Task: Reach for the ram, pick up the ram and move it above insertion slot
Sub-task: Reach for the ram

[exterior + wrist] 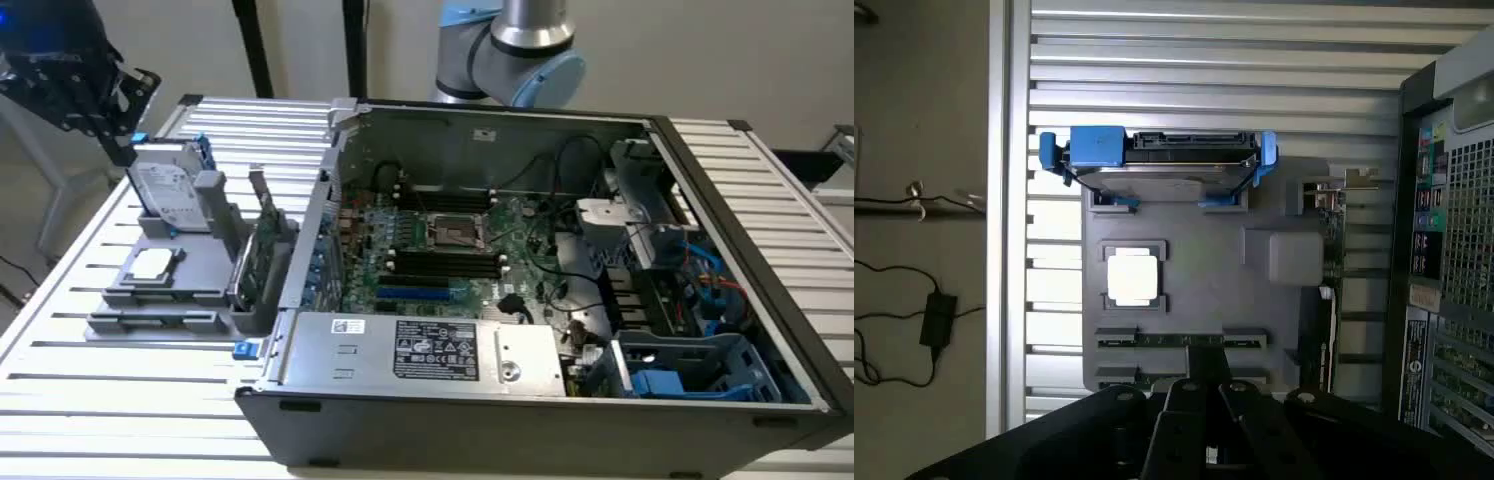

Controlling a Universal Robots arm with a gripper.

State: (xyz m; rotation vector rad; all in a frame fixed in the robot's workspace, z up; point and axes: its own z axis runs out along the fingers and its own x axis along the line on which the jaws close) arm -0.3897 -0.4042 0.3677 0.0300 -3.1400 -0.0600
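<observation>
- Gripper (1206, 388) was seen clenched shut, partly cut off, over the tray (1194, 270).
- Ram (1179, 340) was barely made out: a thin strip edge-on in the tray's slot, beside the gripper.

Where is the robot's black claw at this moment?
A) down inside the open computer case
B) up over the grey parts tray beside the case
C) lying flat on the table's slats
B: the gripper hangs over the grey parts tray, which sits outside the open computer case, and it is well clear of the table.
</observation>
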